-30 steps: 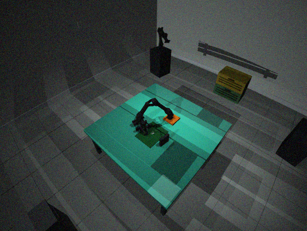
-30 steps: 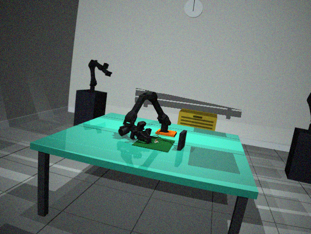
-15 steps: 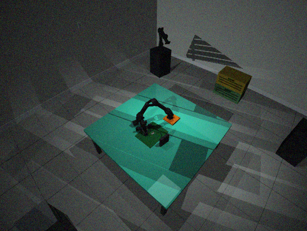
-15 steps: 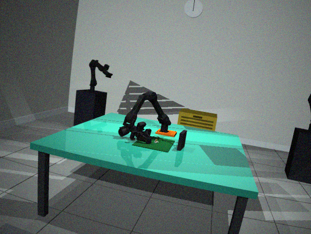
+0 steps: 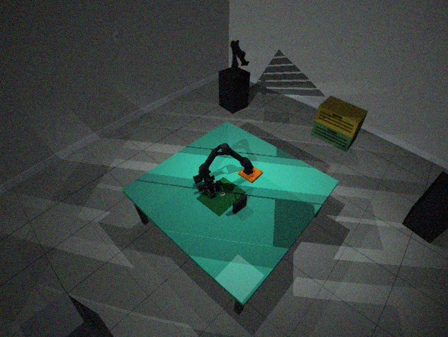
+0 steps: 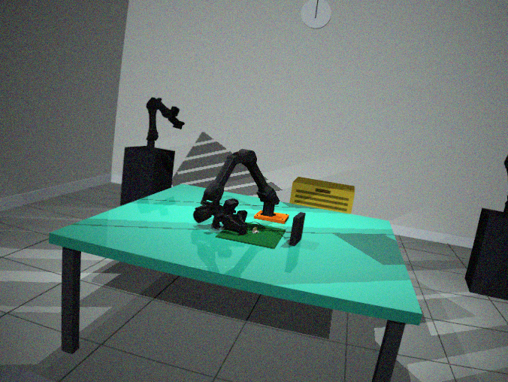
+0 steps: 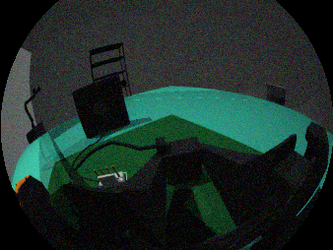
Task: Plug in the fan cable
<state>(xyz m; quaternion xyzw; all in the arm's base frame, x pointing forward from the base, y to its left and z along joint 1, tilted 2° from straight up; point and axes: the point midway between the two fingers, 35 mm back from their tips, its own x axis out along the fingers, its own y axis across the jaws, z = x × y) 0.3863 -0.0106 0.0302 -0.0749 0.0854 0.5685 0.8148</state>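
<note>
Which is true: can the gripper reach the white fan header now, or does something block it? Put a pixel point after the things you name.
Probably yes: the gripper (image 5: 213, 195) (image 6: 245, 230) (image 7: 181, 153) is close beside the header (image 5: 223, 194) (image 6: 255, 230) (image 7: 112, 178), and nothing visible stands between.

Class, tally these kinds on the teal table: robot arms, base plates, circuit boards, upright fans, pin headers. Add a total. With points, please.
Black jointed robot arm (image 5: 224, 147) (image 6: 245, 156): 1
Orange square base plate (image 5: 255, 176) (image 6: 279, 218) (image 7: 22, 183): 1
Flat green circuit board (image 5: 219, 207) (image 6: 262, 240) (image 7: 172, 129): 1
Black boxy upright fan (image 5: 239, 204) (image 6: 297, 228) (image 7: 100, 107): 1
White four-pin header (image 5: 223, 194) (image 6: 255, 230) (image 7: 109, 177): 1
Total: 5

The arm (image 5: 215, 152) (image 6: 222, 175) is matte black, with slim links, chunky rounded joints and a blocky claw (image 5: 213, 194) (image 6: 245, 228) (image 7: 181, 153).
</note>
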